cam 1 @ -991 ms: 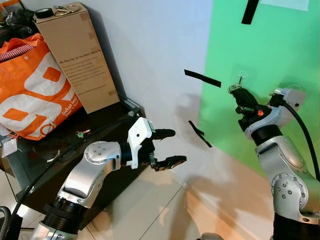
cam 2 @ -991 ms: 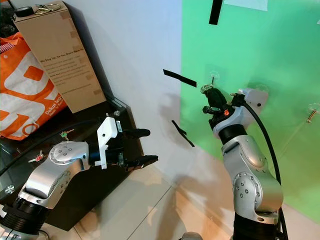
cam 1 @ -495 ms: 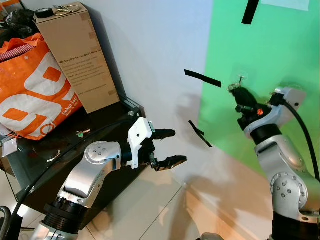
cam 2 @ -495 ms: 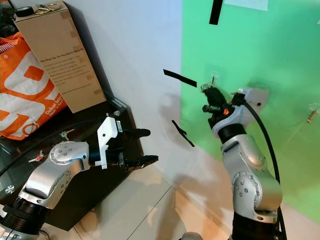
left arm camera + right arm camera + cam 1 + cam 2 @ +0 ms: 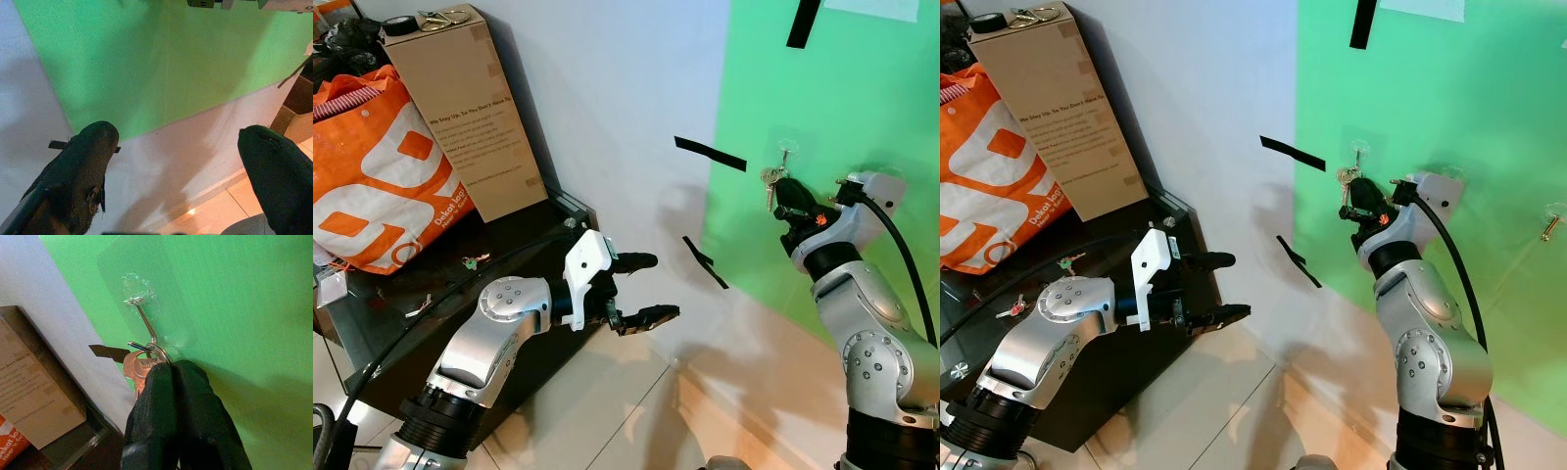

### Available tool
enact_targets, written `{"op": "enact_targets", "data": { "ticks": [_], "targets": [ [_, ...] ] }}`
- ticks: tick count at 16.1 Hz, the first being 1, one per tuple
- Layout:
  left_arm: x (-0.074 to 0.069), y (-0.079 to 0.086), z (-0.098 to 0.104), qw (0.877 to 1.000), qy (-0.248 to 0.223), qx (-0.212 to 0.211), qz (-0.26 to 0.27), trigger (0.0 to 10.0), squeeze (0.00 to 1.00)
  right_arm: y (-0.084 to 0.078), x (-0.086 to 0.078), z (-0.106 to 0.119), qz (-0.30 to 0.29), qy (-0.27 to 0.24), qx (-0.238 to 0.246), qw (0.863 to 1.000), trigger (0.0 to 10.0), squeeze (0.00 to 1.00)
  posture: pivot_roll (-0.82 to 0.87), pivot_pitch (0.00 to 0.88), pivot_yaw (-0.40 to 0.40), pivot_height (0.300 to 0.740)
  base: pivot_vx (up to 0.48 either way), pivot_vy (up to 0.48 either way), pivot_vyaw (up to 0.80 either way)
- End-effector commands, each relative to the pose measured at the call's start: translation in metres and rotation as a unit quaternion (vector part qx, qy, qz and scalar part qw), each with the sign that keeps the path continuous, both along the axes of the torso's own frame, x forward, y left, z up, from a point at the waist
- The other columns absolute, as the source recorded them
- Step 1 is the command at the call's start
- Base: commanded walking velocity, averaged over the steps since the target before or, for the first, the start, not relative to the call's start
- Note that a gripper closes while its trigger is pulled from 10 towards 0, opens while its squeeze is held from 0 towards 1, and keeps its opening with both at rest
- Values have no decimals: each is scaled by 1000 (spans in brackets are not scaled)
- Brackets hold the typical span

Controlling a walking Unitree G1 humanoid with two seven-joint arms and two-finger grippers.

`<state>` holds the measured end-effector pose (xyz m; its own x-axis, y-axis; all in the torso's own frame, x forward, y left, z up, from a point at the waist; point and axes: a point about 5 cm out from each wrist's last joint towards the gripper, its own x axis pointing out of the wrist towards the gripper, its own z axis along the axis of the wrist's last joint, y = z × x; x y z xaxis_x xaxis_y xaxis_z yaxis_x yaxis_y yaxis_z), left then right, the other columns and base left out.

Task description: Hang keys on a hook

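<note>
Two walls, white [image 5: 607, 88] and green [image 5: 862, 88]; right gripper [image 5: 171, 369] jaws pinching keys [image 5: 139, 367]; left gripper [image 5: 651, 287] wide.

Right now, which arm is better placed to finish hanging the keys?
The right. The right gripper is shut on the keys, whose ring sits at the hook on the green wall. The left gripper hangs open and empty, low and away from it.
</note>
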<state>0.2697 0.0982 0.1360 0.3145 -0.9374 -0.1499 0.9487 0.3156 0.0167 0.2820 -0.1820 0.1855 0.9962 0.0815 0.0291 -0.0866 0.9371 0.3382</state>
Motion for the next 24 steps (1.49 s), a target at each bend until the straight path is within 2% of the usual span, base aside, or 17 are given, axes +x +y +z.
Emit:
{"op": "enact_targets", "data": {
  "ticks": [1,6,7,8,9,11,12,15,16,19,21,22,23,24],
  "targets": [
    [0,0,2,1000,-4,3,-5,10000,0,0,1,-10,-1,31,-4,1000,10000,0,-226,0,131,740,0,0,0],
    [0,0,2,1000,-6,2,-4,10000,0,2,2,-8,-2,23,-14,1000,10000,0,-228,0,130,740,0,0,0],
    [1,-1,4,1000,-15,-3,0,10000,0,1,3,-8,-6,21,-12,1000,10000,627,-228,0,130,740,0,0,0],
    [1,-1,5,1000,-19,-6,3,10000,0,0,2,-8,-10,22,-12,1000,10000,945,-227,0,129,740,0,0,0],
    [2,-1,6,1000,-26,-11,10,10000,0,-3,1,-12,-18,28,-13,999,10000,1000,-224,0,126,740,0,0,0],
    [5,0,9,999,-40,-22,28,10000,0,-8,-3,-17,-29,31,-29,999,10000,1000,-219,0,123,740,0,0,0],
    [6,0,11,998,-45,-28,35,10000,0,-9,-5,-17,-23,17,-9,1000,10000,1000,-217,0,123,740,0,0,0],
    [9,0,16,997,-53,-44,45,10000,0,-12,-9,-14,-33,-10,2,999,10000,1000,-217,0,125,740,0,0,0],
    [10,-1,21,995,-56,-61,52,10000,0,-12,-12,-13,-33,-31,25,999,10000,1000,-217,0,125,740,0,0,0],
    [11,0,22,994,-58,-71,63,10000,0,-9,-15,-22,-17,-16,34,999,10000,1000,-217,0,125,740,0,0,0],
    [20,14,18,983,-61,-62,163,10000,0,0,-22,-45,9,24,-47,999,10000,1000,-214,0,128,740,0,0,800],
    [22,16,17,980,-61,-59,178,10000,0,0,-22,-48,8,27,-59,998,10000,1000,-214,0,128,740,0,0,800],
    [26,26,13,971,-66,-36,228,10000,0,0,-24,-55,6,39,-81,996,10000,1000,-212,0,131,740,0,0,800],
    [33,38,5,953,-82,11,292,10000,0,-1,-26,-62,-2,52,-100,994,10000,1000,-211,0,133,740,0,0,800]
  ]
}}
